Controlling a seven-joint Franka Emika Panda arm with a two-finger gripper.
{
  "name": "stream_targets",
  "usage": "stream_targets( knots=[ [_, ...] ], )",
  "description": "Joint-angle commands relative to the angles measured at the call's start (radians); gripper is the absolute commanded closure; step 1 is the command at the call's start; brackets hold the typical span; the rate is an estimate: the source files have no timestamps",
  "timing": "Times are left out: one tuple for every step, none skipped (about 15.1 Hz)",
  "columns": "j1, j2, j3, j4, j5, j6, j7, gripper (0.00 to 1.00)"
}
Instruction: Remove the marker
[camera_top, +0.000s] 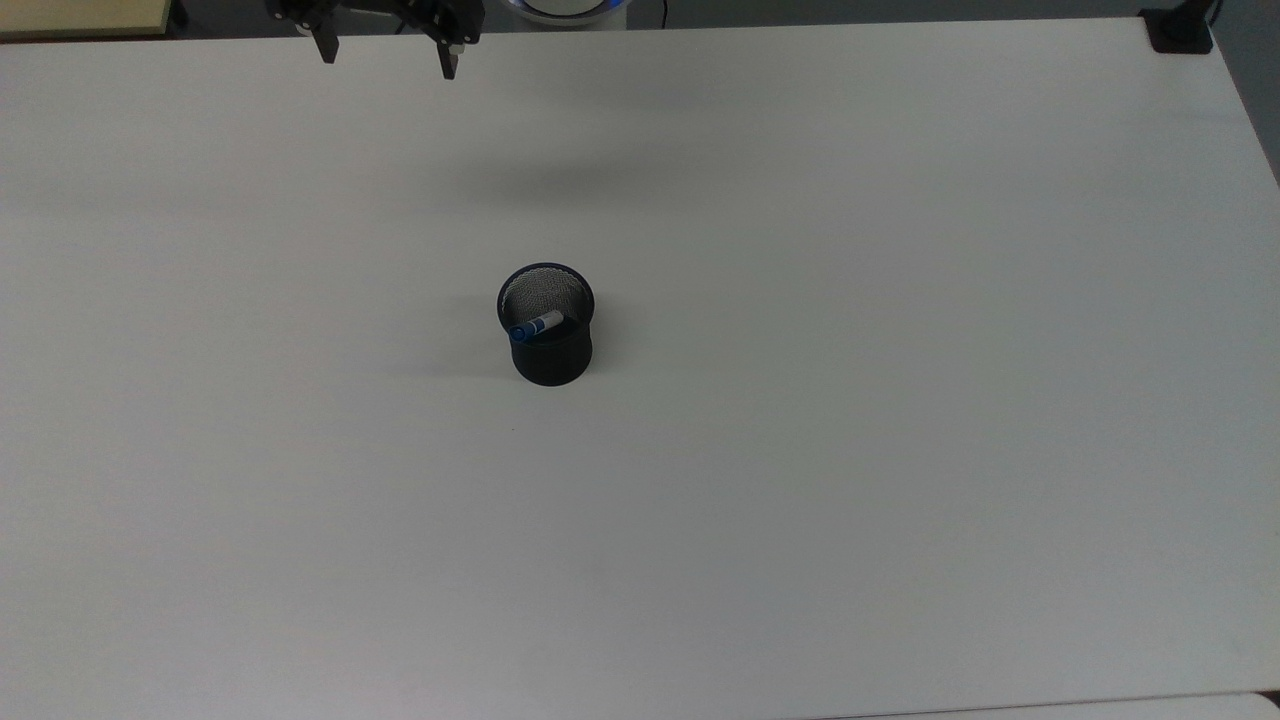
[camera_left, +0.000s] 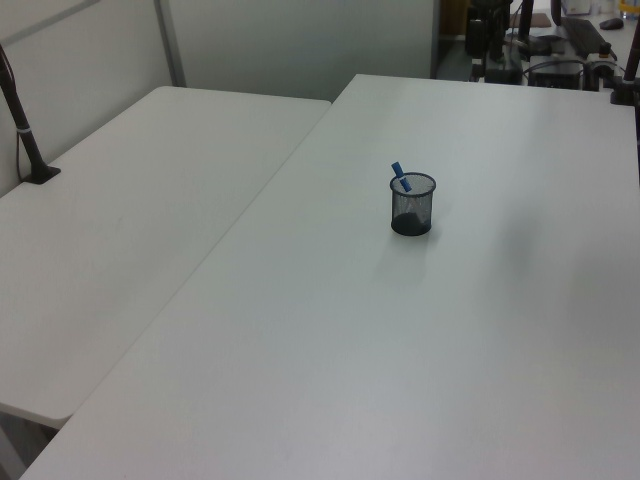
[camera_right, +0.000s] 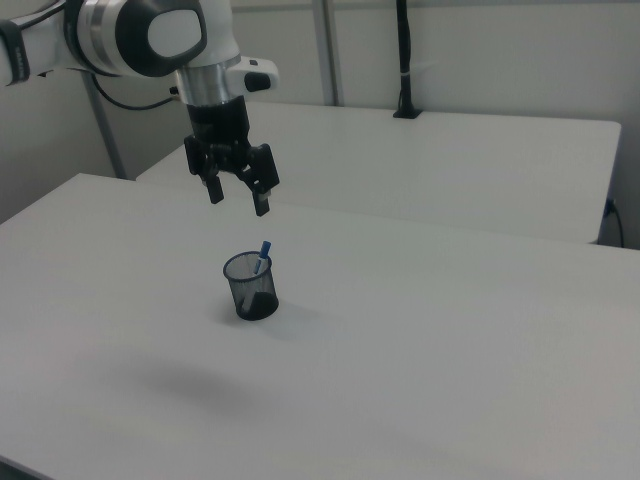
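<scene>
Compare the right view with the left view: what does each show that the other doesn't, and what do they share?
Right view: the arm's white body and the gripper, open, hanging above the table, apart from the cup.

Left view: cluttered equipment past the table's far end.

Both: the black mesh cup standing upright on the white table, with the marker leaning inside it, blue end poking above the rim, and a second white table alongside with a dark post on it.
</scene>
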Motion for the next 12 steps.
stream_targets(
  knots=[
    [-0.002, -0.014, -0.004, 0.001, -0.016, -0.021, -0.038, 0.0],
    [-0.005, -0.016, -0.007, 0.003, -0.014, -0.021, -0.039, 0.0],
    [-0.008, -0.014, -0.008, 0.004, -0.014, -0.017, -0.039, 0.0],
    [-0.007, -0.01, -0.008, 0.006, -0.012, -0.009, -0.039, 0.0],
    [-0.007, -0.005, -0.008, 0.006, -0.008, -0.003, -0.039, 0.0],
    [-0.005, -0.004, -0.007, 0.004, -0.003, -0.001, -0.039, 0.0],
    [-0.004, -0.002, -0.005, 0.003, -0.003, -0.001, -0.039, 0.0],
    [0.001, 0.001, -0.004, 0.0, -0.003, -0.001, -0.039, 0.0],
    [0.006, 0.01, 0.001, 0.001, -0.002, -0.001, -0.038, 0.0],
    [0.006, 0.016, 0.005, 0.001, -0.002, 0.002, -0.035, 0.0],
    [0.007, 0.025, 0.006, 0.001, 0.0, 0.014, -0.03, 0.0],
    [0.009, 0.044, 0.009, 0.003, 0.0, 0.038, -0.023, 0.0]
  ],
)
